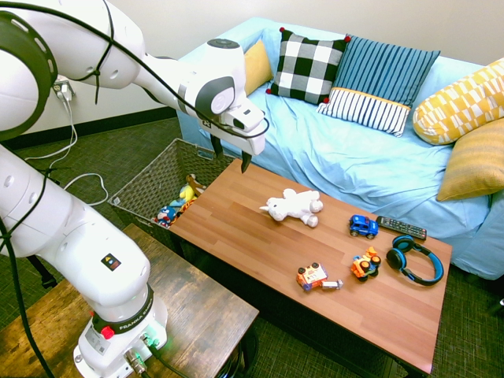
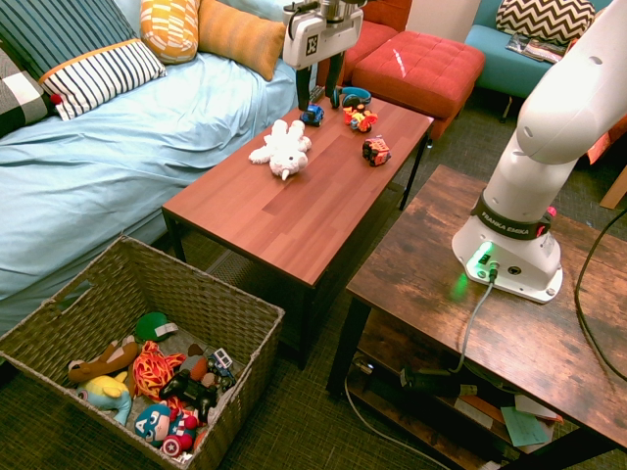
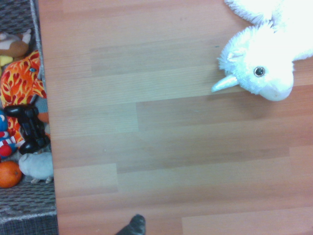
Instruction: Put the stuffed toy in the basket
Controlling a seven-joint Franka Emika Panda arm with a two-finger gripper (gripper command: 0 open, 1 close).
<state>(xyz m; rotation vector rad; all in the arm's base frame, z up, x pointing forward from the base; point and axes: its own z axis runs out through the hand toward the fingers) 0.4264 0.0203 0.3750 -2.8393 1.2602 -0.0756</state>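
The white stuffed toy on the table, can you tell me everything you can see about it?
The stuffed toy is a fluffy white plush animal with floppy limbs. The wrist view shows a pale, shiny horn, a small dark eye and a rounded snout, so it looks like a unicorn. It lies sprawled flat near the middle of the wooden table, resting only on the tabletop. The gripper hangs open above the table end nearest the basket, not touching the toy, which lies apart from the other toys.

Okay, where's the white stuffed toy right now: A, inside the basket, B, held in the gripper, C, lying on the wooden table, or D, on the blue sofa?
C: the stuffed toy lies flat on the table, apart from the open, empty gripper above the table's end near the basket, which holds only other toys.
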